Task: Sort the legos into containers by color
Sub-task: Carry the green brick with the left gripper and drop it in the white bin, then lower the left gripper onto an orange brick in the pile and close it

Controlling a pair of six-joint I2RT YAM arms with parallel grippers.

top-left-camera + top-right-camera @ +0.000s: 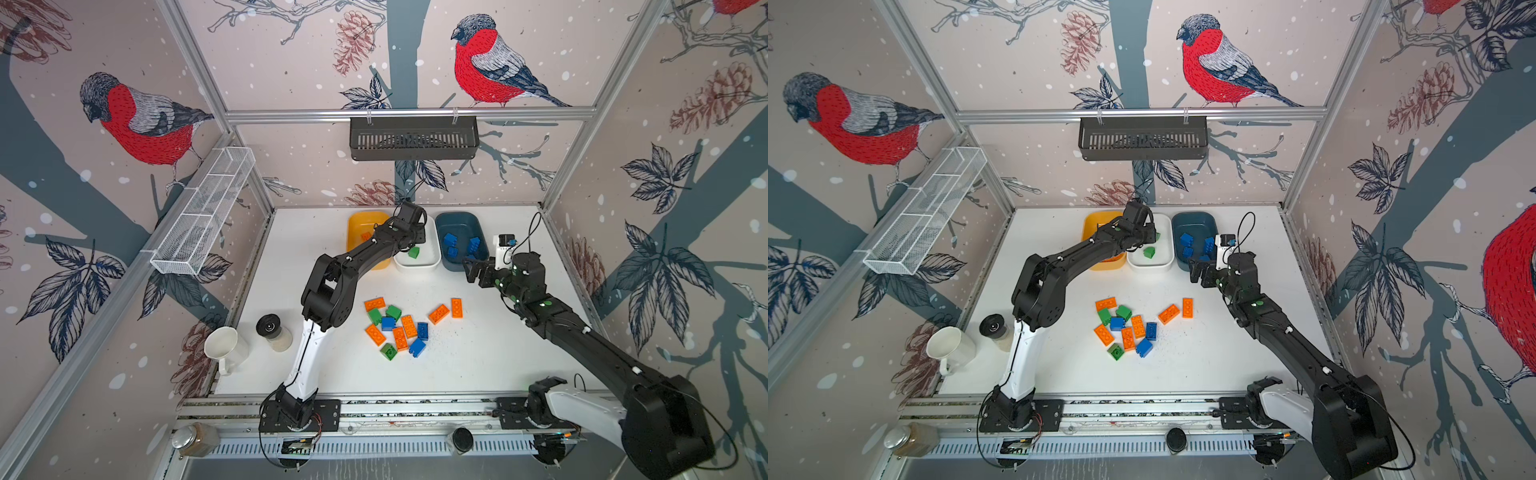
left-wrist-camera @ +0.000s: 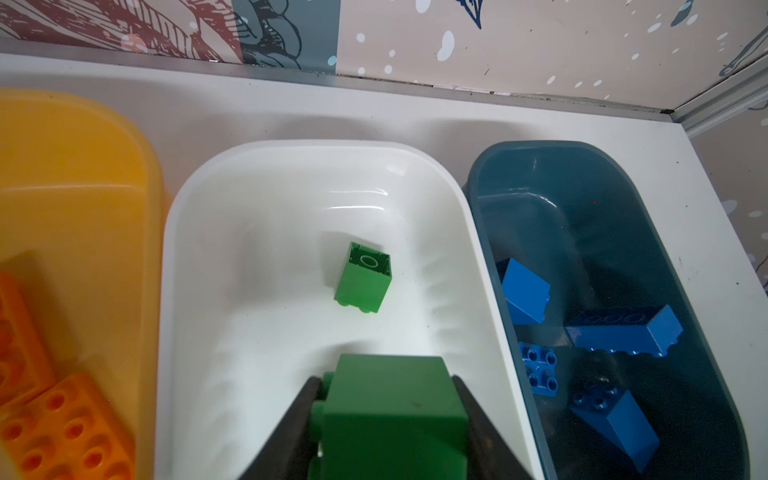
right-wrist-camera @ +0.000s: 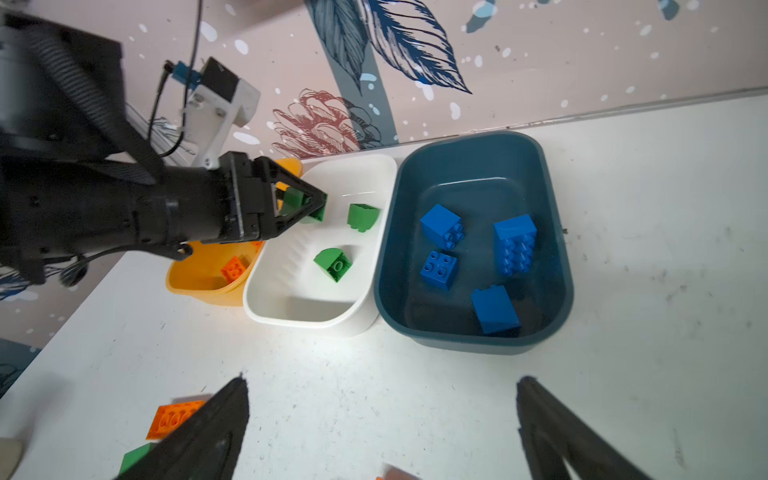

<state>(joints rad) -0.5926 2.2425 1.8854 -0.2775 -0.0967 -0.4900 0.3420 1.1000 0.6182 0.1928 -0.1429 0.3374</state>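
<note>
Three containers stand in a row at the back: a yellow-orange tub (image 1: 357,222), a white tub (image 1: 432,259) and a teal tub (image 1: 457,218). My left gripper (image 2: 386,380) hangs over the white tub (image 2: 291,145), shut on a green lego (image 2: 390,415). Two loose green legos (image 3: 363,216) (image 3: 333,264) lie in that tub. Several blue legos (image 3: 515,243) sit in the teal tub (image 2: 540,145), and orange ones (image 2: 62,428) in the yellow-orange tub (image 2: 153,187). A mixed pile of legos (image 1: 399,328) lies mid-table. My right gripper (image 3: 384,380) is open and empty, low in front of the teal tub.
Two orange legos (image 1: 438,313) (image 1: 456,308) lie apart, right of the pile. A white mug (image 1: 224,347) and a black-lidded jar (image 1: 274,332) stand at the front left. A wire mesh tray (image 1: 203,212) hangs on the left wall, a black basket (image 1: 413,139) on the back rail.
</note>
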